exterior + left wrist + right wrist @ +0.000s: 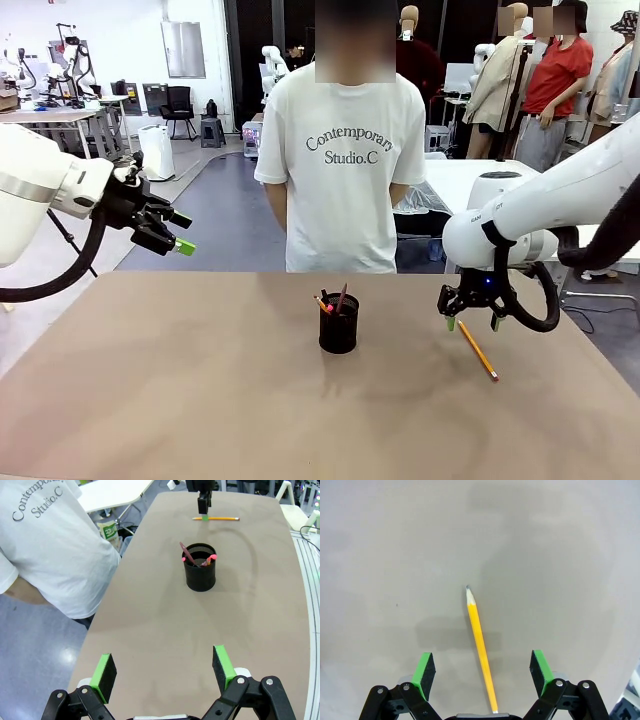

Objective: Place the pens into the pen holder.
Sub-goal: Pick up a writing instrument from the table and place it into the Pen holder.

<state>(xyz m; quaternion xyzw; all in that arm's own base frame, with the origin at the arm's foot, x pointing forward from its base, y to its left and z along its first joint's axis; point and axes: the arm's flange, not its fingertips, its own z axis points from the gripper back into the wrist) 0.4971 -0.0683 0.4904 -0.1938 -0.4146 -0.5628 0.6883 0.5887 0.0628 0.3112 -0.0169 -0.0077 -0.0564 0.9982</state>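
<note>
The black mesh pen holder (338, 324) stands mid-table with a few pens (332, 302) sticking out of it; in the left wrist view the pen holder (200, 567) shows them with reddish ends. A yellow-orange pencil-like pen (478, 350) lies flat on the table to the right. My right gripper (471, 322) hangs open just above that pen's far end; in the right wrist view the pen (481, 647) lies between the green pads (424, 669), untouched. My left gripper (178, 232) is open, raised high at the left, empty.
A person in a white T-shirt (343, 150) stands at the far table edge behind the holder. The brown tabletop (200, 400) is bare around the holder. White tables and chairs stand in the room beyond.
</note>
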